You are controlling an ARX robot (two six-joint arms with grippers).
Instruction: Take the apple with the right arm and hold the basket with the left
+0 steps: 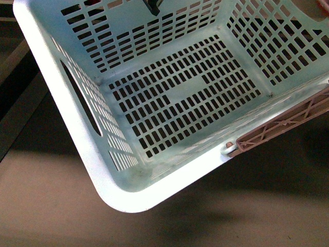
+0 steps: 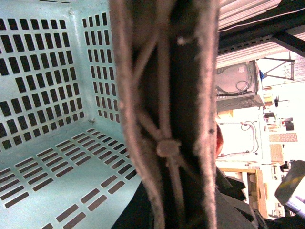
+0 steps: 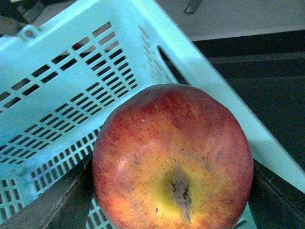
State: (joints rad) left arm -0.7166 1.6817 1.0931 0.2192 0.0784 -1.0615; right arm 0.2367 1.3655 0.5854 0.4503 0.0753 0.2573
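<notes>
The pale mint basket (image 1: 169,98) fills the front view, tilted and lifted, with nothing on its slotted floor. Its brownish lattice handle (image 1: 288,126) runs off to the right. In the left wrist view that handle (image 2: 167,119) stands very close, and my left gripper (image 2: 174,210) is shut on it, with the basket's inside (image 2: 43,95) beside it. The right wrist view shows the red apple (image 3: 171,157), stem dimple facing the camera. My right gripper (image 3: 171,212) is shut on the apple, a dark finger (image 3: 66,200) on each side. The apple hangs over the basket's rim (image 3: 190,62).
A brown surface (image 1: 205,216) lies below the raised basket, with a dark ledge (image 1: 15,103) at the left. A dark piece (image 1: 154,6) pokes in over the basket's far wall. Beyond the handle stands room equipment (image 2: 238,81).
</notes>
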